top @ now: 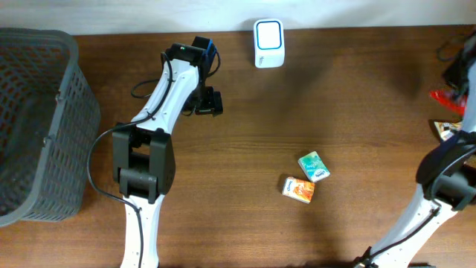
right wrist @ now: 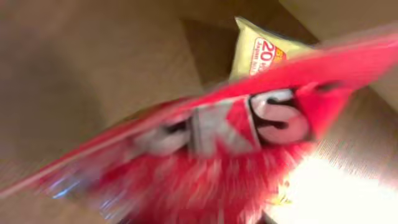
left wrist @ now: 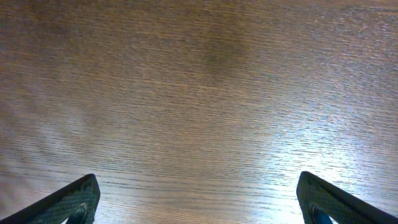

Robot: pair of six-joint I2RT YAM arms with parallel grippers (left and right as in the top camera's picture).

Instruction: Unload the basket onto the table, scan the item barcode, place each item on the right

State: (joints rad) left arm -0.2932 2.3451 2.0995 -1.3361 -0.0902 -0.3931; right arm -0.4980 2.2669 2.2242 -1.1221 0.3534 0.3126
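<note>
A red snack packet (right wrist: 205, 155) fills the right wrist view, blurred and very close, and hides the jaws. In the overhead view the same red packet (top: 448, 99) lies at the far right edge under my right gripper (top: 457, 78); whether the gripper holds the packet does not show. The white barcode scanner (top: 268, 43) stands at the back middle of the table. My left gripper (left wrist: 198, 179) is open over bare wood, with nothing between its fingers. It hovers at the back left (top: 210, 102), left of the scanner.
A green box (top: 314, 165) and an orange box (top: 299, 189) lie side by side right of the table's middle. A yellow packet (right wrist: 264, 53) lies beyond the red one. A grey mesh basket (top: 71, 89) stands at the left edge.
</note>
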